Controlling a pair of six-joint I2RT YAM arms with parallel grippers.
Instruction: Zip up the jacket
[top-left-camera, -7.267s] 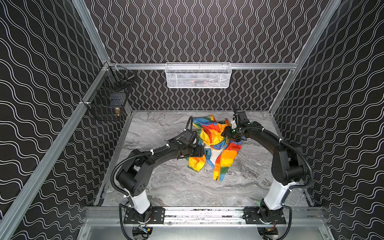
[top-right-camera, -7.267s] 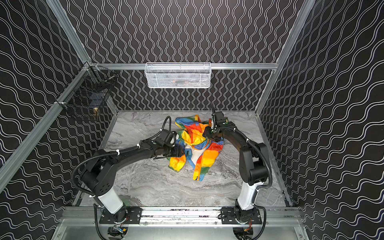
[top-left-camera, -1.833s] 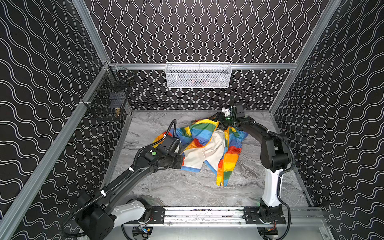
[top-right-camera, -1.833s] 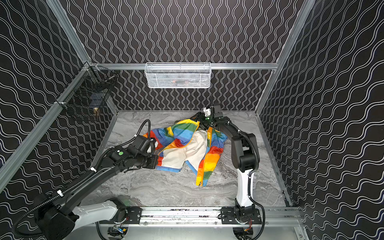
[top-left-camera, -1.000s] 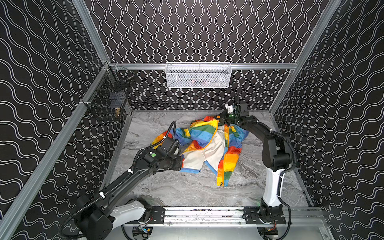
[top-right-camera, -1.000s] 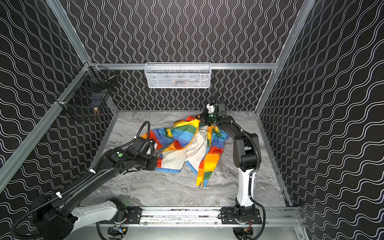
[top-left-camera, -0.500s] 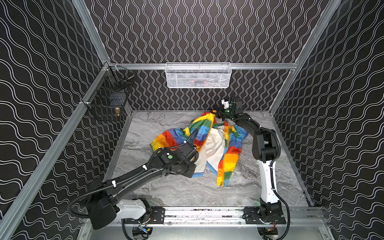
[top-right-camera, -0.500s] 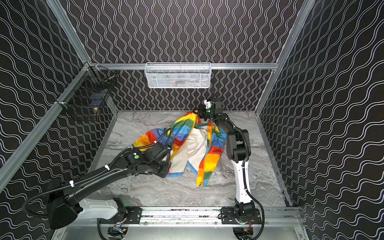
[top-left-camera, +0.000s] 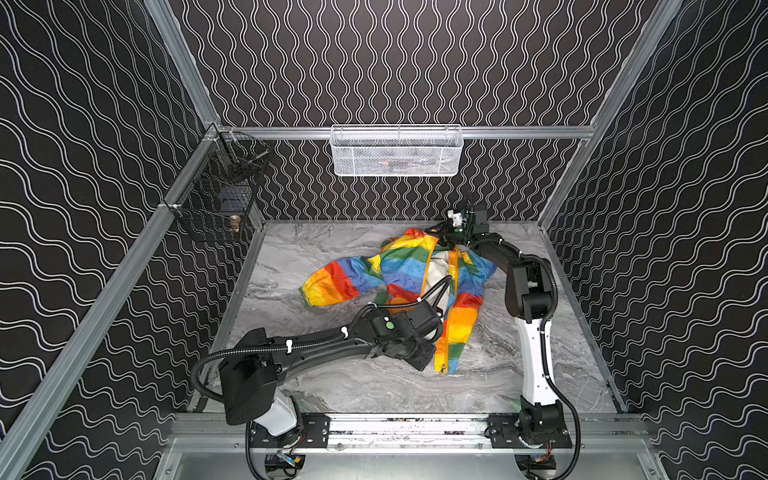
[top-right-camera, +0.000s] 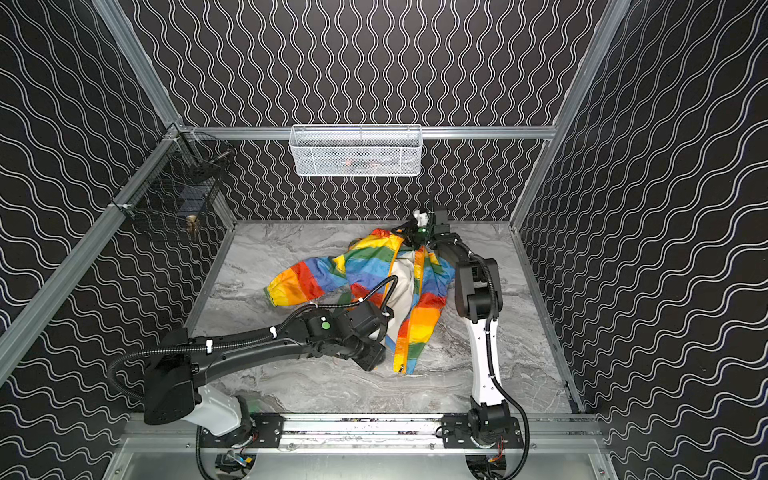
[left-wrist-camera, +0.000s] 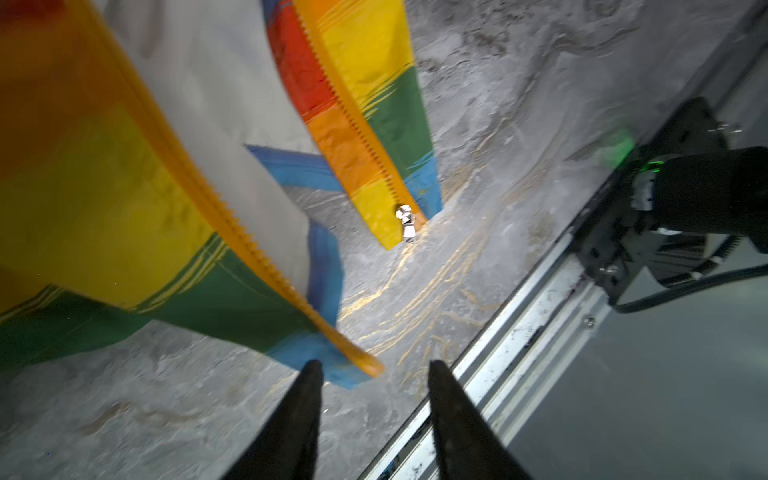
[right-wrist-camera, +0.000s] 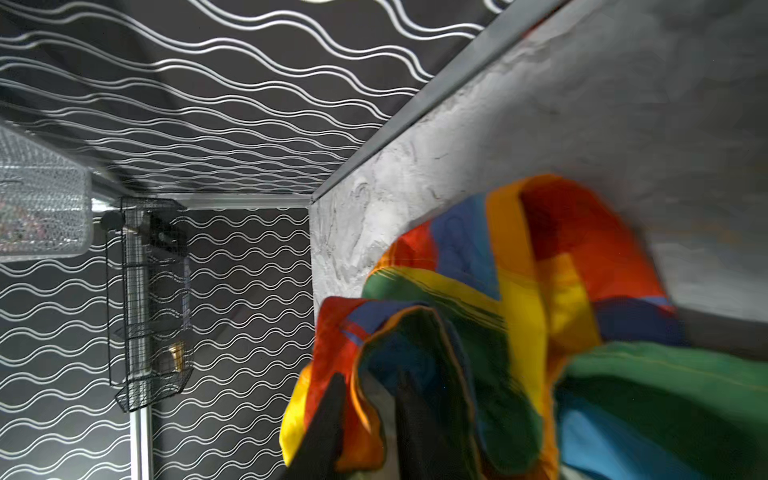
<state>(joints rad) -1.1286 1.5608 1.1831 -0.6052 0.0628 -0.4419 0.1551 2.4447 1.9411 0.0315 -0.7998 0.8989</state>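
- We've got the jacket (top-left-camera: 409, 270) spread open on the worktop (top-left-camera: 332, 386), near the centre in both top views.
- Left tool (left-wrist-camera: 374, 363) is partly open, empty, just beside its hem.
- Right tool (right-wrist-camera: 370, 382): narrow gap, jacket cloth inside; can't tell if pinched.

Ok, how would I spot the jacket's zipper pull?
Find the rainbow jacket on the grey marbled table. Its longest striped panel points toward the front rail. At that panel's tip, the zipper pull is the only small silver thing.
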